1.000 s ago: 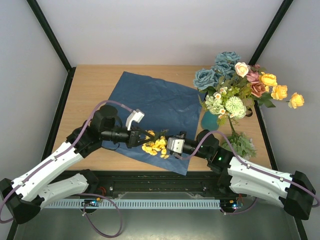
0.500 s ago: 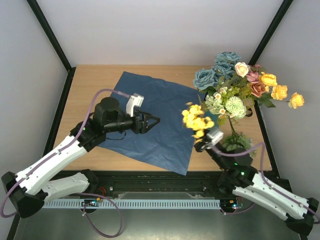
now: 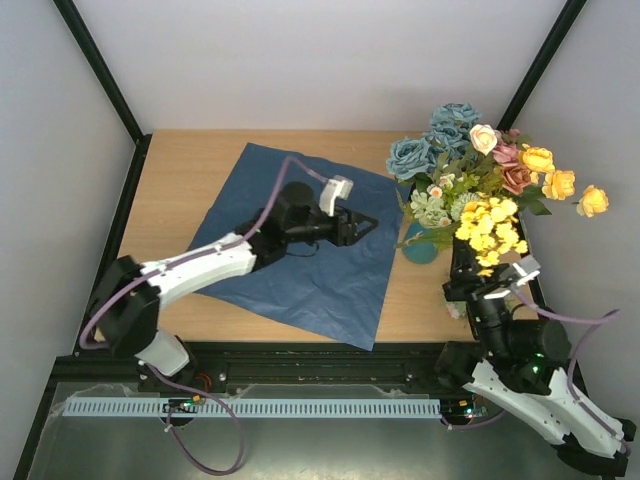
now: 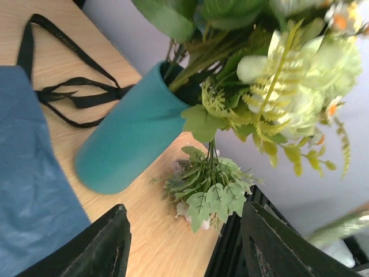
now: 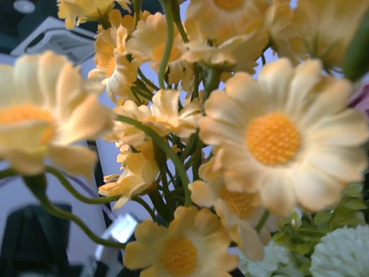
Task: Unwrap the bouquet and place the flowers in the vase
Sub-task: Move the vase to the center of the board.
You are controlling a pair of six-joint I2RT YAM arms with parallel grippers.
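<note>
Top external view: the yellow spray [image 3: 490, 230] has been carried beside the vase [image 3: 420, 246] — clamped by the right end effector [image 3: 488, 284]; left end effector [image 3: 362, 226] parted, empty — insertion pending.

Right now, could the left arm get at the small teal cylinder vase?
Probably yes. The left gripper stands open over the blue paper sheet, pointing at the teal vase, and nothing stands between them. Artificial blooms crowd its mouth, but its side is free.
</note>
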